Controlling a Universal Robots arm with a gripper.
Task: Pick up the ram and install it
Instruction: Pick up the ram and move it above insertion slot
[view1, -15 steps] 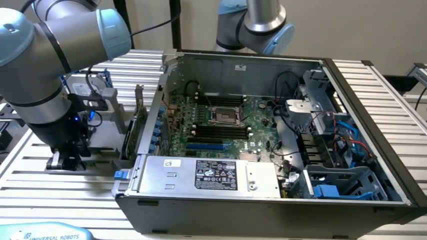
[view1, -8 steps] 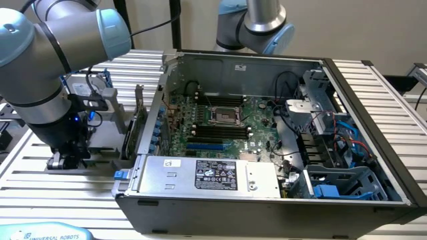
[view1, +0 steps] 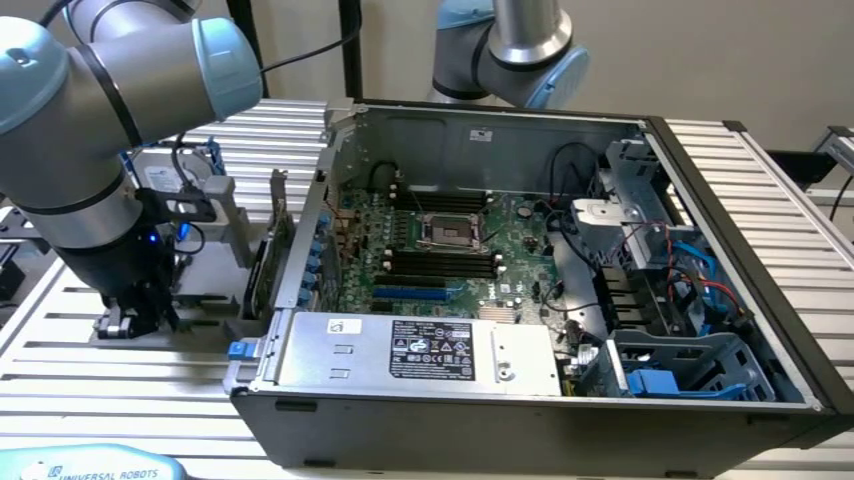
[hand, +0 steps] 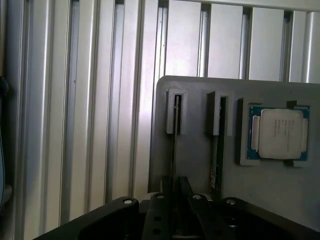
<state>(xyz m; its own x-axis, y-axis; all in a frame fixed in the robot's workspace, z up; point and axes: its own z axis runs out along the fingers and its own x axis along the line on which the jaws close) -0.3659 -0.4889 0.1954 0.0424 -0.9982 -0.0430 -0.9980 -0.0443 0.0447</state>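
Observation:
Two ram sticks stand on edge in the slots of a grey holder (hand: 200, 100). One is a thin dark strip (hand: 173, 145); the other shows a green edge (hand: 216, 167). My gripper (hand: 177, 189) is directly over the near end of the thin dark stick, very close to it. In the exterior view the gripper (view1: 134, 322) hangs low over the slatted table, to the left of the open computer case (view1: 534, 120). The motherboard's black ram slots (view1: 434, 262) lie inside the case, above and below the processor socket (view1: 450, 232).
A square silver processor (hand: 280, 134) rests in a pocket of the holder beside the sticks. A second arm (view1: 514, 50) stands behind the case. Upright cards (view1: 274, 250) stand between my arm and the case wall. The power supply (view1: 414, 348) fills the case's near side.

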